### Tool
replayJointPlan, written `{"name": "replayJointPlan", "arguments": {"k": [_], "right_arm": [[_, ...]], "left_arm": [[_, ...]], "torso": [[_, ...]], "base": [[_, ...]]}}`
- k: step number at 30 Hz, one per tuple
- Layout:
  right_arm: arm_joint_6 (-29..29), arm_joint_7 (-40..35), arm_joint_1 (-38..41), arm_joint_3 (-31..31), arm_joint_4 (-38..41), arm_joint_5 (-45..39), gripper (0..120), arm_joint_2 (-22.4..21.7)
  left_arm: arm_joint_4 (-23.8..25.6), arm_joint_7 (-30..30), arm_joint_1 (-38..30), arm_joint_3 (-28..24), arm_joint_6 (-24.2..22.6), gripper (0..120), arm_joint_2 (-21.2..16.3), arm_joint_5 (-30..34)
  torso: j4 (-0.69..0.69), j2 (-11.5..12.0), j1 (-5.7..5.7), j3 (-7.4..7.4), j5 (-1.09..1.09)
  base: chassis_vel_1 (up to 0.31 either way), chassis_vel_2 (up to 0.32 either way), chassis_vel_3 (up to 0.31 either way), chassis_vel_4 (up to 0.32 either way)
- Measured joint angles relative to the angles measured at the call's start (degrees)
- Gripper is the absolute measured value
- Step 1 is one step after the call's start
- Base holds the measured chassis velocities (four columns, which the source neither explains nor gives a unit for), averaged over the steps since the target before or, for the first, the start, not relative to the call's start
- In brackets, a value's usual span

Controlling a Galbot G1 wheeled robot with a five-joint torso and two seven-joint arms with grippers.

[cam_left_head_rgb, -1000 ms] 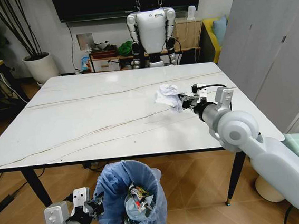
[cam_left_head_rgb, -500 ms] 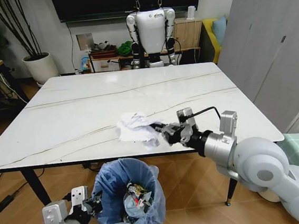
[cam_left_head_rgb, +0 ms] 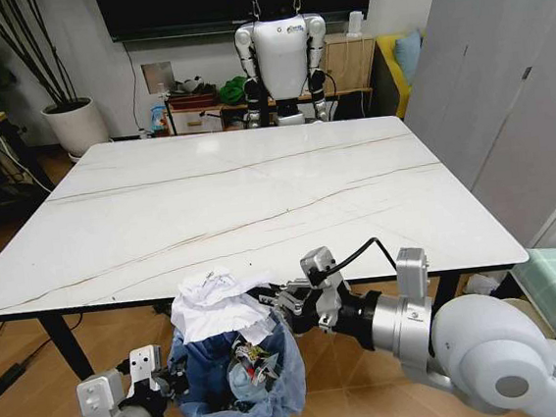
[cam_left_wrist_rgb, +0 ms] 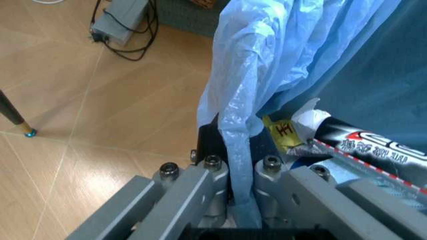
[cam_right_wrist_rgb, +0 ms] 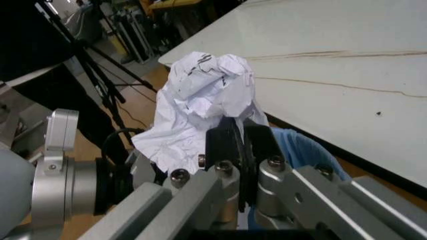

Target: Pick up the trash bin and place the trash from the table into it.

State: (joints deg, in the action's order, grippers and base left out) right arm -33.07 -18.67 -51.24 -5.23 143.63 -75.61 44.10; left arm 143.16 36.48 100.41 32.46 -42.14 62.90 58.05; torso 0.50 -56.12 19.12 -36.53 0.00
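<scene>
The trash bin [cam_left_head_rgb: 276,391], lined with a crinkly light-blue bag, hangs below the table's front edge, and my left gripper [cam_left_head_rgb: 173,379] is shut on its rim. The left wrist view shows the bag [cam_left_wrist_rgb: 241,115] pinched between the fingers, with wrappers [cam_left_wrist_rgb: 360,147] inside the bin. My right gripper [cam_left_head_rgb: 267,303] is shut on crumpled white paper [cam_left_head_rgb: 214,308], held right over the bin's mouth. In the right wrist view the paper [cam_right_wrist_rgb: 200,107] bulges beyond the closed fingers, with the bin's blue rim [cam_right_wrist_rgb: 300,145] beside it. The marble-look table [cam_left_head_rgb: 248,206] has a bare top.
A white humanoid robot [cam_left_head_rgb: 281,55] stands behind the table's far edge, in front of a low shelf. A potted plant [cam_left_head_rgb: 74,120] is at the back left, grey cabinet doors [cam_left_head_rgb: 502,78] at the right. Black table legs [cam_left_head_rgb: 63,347] flank the bin.
My right gripper has carried the crumpled paper from the table's right part, across the front edge, to just over the bin. The bin has hardly moved.
</scene>
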Motion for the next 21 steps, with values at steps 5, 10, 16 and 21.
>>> {"name": "replayJointPlan", "arguments": {"k": [5, 10, 16, 21], "right_arm": [[0.2, -1.5, 1.3, -4.5, -0.9, 2.5, 0, 0.4], [0.1, -2.2, 1.4, -7.2, -2.3, 5.3, 0, 0.8], [0.0, -2.5, 1.4, -7.8, -3.3, 6.7, 15, 0.9], [0.0, -2.4, 0.8, -8.0, -3.5, 8.1, 29, 0.7]], "left_arm": [[-0.8, 0.1, -1.1, -1.2, 0.0, 0, -0.1, 0.0], [-1.4, 0.4, -2.3, -2.5, 0.0, 0, 0.0, -0.1], [-1.5, 0.6, -2.6, -3.5, 0.0, 0, 0.2, -0.2], [-1.5, 0.6, -2.7, -3.5, 0.0, 0, 0.2, -0.2]], "torso": [[-0.01, 0.0, 0.0, 0.0, 0.0], [0.0, 0.0, 0.0, 0.0, 0.0], [0.0, 0.0, 0.0, 0.0, 0.0], [0.0, 0.0, 0.0, 0.0, 0.0]], "base": [[0.0, 0.0, 0.0, 0.0], [0.0, 0.0, 0.0, 0.0], [0.0, 0.0, 0.0, 0.0], [0.0, 0.0, 0.0, 0.0]]}}
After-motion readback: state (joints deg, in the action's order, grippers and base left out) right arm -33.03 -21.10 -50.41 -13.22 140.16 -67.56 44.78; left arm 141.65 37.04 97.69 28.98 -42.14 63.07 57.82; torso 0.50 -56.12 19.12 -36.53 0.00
